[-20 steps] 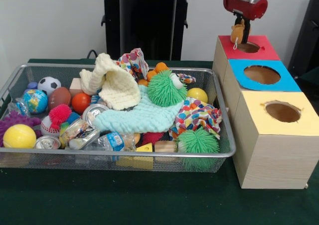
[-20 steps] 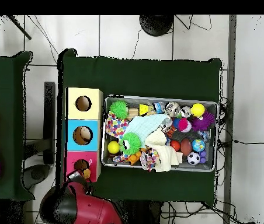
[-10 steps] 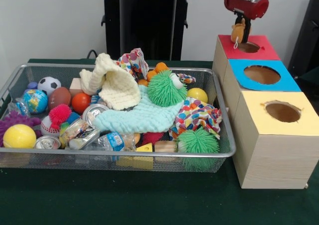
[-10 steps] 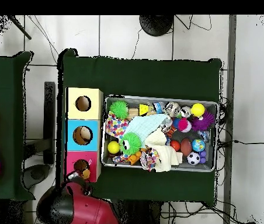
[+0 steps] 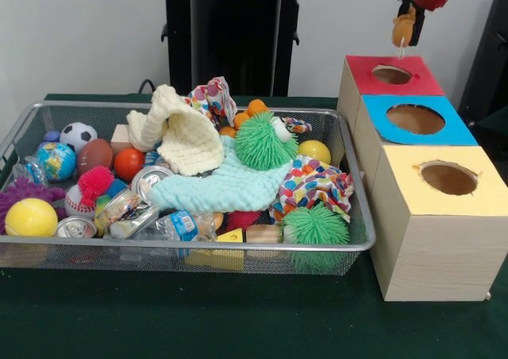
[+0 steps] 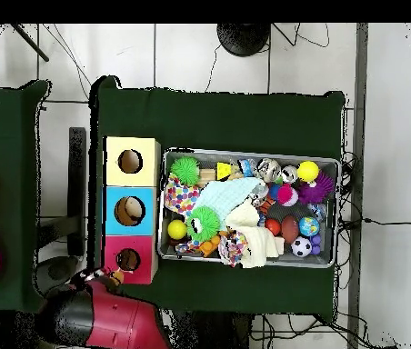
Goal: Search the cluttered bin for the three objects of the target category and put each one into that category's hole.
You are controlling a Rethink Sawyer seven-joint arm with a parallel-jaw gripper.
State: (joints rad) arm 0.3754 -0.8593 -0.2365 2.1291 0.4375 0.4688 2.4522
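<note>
1. Front view, upper right corner: red-cased gripper [image 5: 406, 27], partly cut by the top edge, closed on a small orange plush toy [image 5: 404, 28] with a pale tag thread dangling beneath. The toy hangs clear above the box, not touching it.
2. Front view, right side: three joined wooden boxes with coloured tops. The red-topped hole [image 5: 392, 75] lies farthest up the frame, below and a little left of the toy; the blue-topped hole [image 5: 415, 119] sits in the middle; the yellow-topped hole [image 5: 448, 178] is lowest.
3. Front view, left and centre: silver wire-mesh bin [image 5: 190, 253] on dark green cloth, crowded with a cream knitted cloth [image 5: 184, 137], a mint green towel [image 5: 226, 186], two green spiky balls, a yellow tennis ball [image 5: 31, 217], crushed cans, wooden blocks and assorted small balls.
4. Overhead view, lower left: the red arm body [image 6: 109, 318] sits below the box row, the toy showing as an orange speck at its tip, just off the red box's lower left corner rather than over its hole [image 6: 127, 260].
5. Overhead view, centre: the bin [image 6: 250, 155] lies to the right of the boxes.
6. Risk: released from here, the toy would probably miss the hole, landing on the box rim or the cloth, because it is off-centre and high.
7. Risk: the trailing thread could catch on a finger and spoil the drop.
</note>
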